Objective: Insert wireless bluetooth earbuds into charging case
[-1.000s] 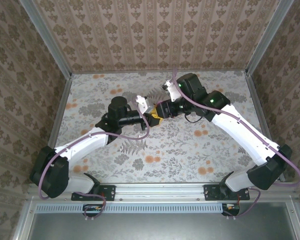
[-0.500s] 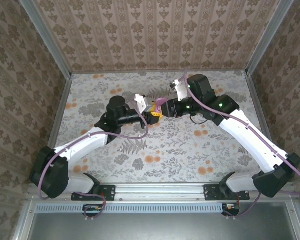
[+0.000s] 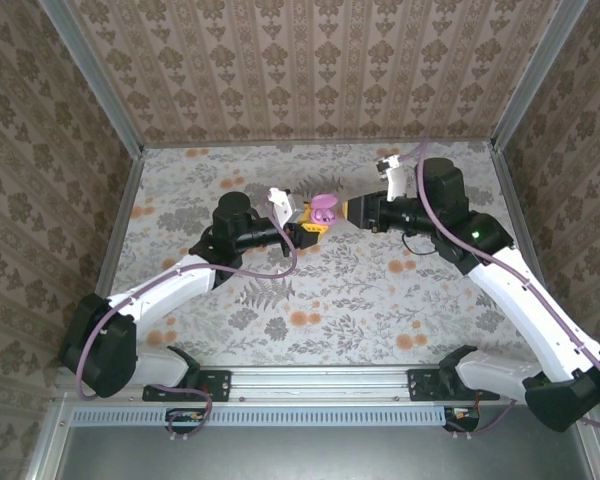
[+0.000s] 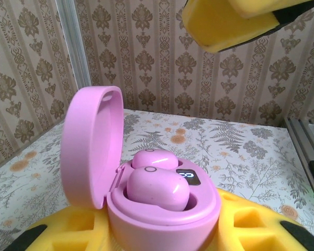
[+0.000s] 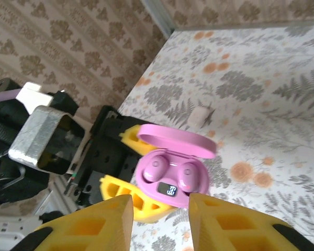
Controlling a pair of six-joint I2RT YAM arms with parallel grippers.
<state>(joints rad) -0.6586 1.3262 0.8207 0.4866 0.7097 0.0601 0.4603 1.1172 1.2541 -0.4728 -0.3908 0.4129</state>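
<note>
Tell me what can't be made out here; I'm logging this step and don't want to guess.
Left wrist view: the rear earbud is mostly hidden by the front earbud; the bottom edge cuts off the left gripper's hold.
Top view: the charging case is too small to show what is inside.
Right wrist view: the case's display is too blurred to read; the white object is too small to identify.
</note>
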